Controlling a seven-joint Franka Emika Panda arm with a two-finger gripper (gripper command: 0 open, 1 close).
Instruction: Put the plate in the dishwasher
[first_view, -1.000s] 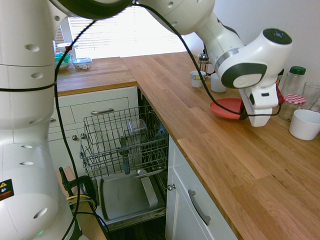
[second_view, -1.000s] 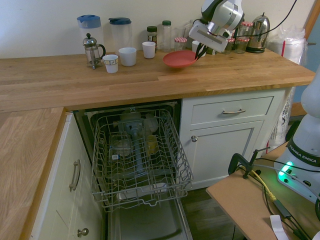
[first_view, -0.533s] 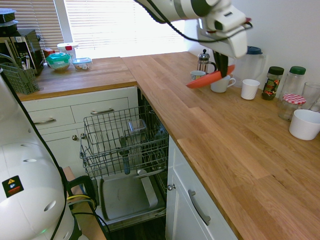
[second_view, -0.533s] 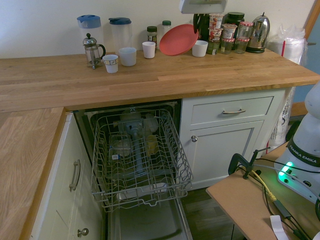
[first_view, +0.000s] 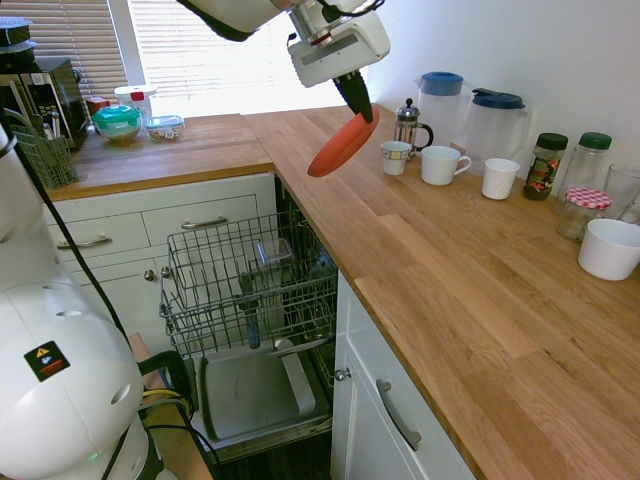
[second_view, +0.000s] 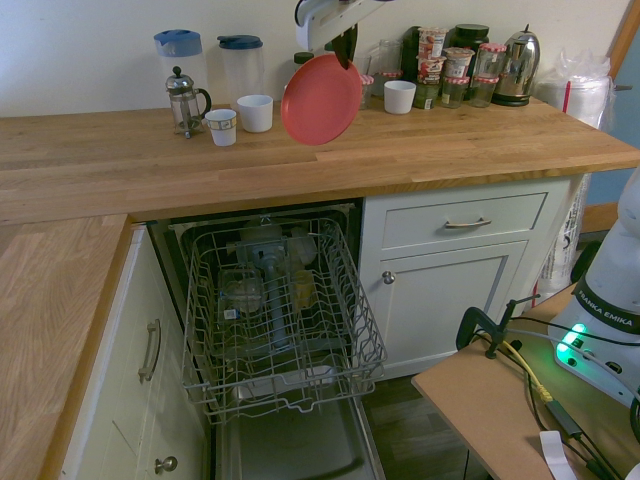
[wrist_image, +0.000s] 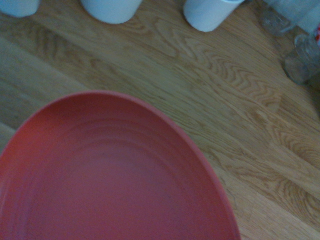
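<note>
The coral-red plate (first_view: 343, 146) (second_view: 321, 100) (wrist_image: 110, 175) hangs tilted on edge in the air above the wooden counter, held by its top rim. My gripper (first_view: 356, 100) (second_view: 345, 50) is shut on that rim. Below and in front of the counter stands the open dishwasher (first_view: 255, 385) (second_view: 290, 430) with its grey wire rack (first_view: 250, 275) (second_view: 275, 310) pulled out. In the first exterior view the plate is to the right of and above the rack. Glassware sits in the rack.
Along the counter's back wall stand a French press (second_view: 184, 100), two jugs (second_view: 240, 65), white mugs (second_view: 255, 112), jars (second_view: 440, 70) and a kettle (second_view: 515, 65). A white bowl (first_view: 608, 248) sits at the right. White drawers (first_view: 200, 222) flank the dishwasher.
The arm lifted the plate off the counter and carried it along the counter toward the dishwasher side, tipping it from nearly flat to hanging on edge. The gripper stayed shut on it.
</note>
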